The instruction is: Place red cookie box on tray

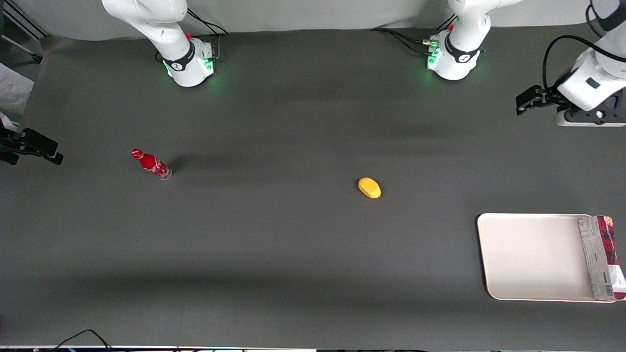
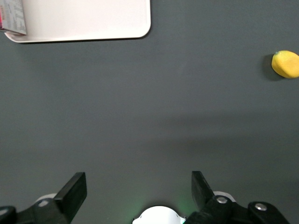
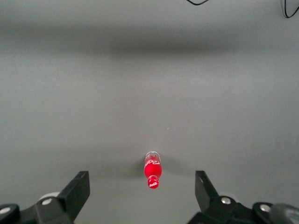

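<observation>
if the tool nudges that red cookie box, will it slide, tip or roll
The red cookie box is a slim flat-sided carton lying along the tray edge, so it would likely slide, not roll. It overlaps the rim, so a push might tilt it or pivot it. It looks like light cardboard, probably easy to dent. The open tool hangs well away, farther from the front camera.

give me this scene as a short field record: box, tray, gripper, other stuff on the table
red cookie box: lying along the tray's edge at the working arm's end, partly overhanging the rim, white-grey barcode side up
tray: flat on the table, the rest of its surface bare
gripper: open, holding nothing, raised above the table, farther from the front camera than the tray
lemon: on the table near the middle, apart from the tray
red soda bottle: standing toward the parked arm's end
task state: box appears to rest on the tray
</observation>
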Tool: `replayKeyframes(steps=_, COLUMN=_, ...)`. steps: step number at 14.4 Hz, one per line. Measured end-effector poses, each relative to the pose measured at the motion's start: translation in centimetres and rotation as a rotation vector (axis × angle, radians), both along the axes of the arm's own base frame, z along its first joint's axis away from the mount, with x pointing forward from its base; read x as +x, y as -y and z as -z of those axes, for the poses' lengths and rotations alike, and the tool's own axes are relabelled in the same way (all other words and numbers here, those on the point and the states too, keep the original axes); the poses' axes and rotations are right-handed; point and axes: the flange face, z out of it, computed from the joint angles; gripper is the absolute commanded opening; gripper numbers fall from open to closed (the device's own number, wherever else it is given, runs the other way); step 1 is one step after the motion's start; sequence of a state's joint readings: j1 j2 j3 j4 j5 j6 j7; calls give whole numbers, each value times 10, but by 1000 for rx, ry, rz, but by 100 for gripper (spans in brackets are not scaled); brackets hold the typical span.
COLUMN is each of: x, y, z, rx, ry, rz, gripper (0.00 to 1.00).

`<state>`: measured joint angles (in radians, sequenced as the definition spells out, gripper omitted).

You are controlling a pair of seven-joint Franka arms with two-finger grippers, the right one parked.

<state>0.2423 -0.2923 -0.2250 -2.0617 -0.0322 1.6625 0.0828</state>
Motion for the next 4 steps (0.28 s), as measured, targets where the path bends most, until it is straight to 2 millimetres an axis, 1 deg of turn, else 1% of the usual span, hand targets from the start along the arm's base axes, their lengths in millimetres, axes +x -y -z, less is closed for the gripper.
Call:
replayKeyframes(steps=2, x=0, y=9, z=-7, rx=6, ry=16, rz=21, gripper=100)
replayKeyframes(steps=4, x=8, y=13, z=-21, rx=-1, ry=24, rz=35, gripper=100)
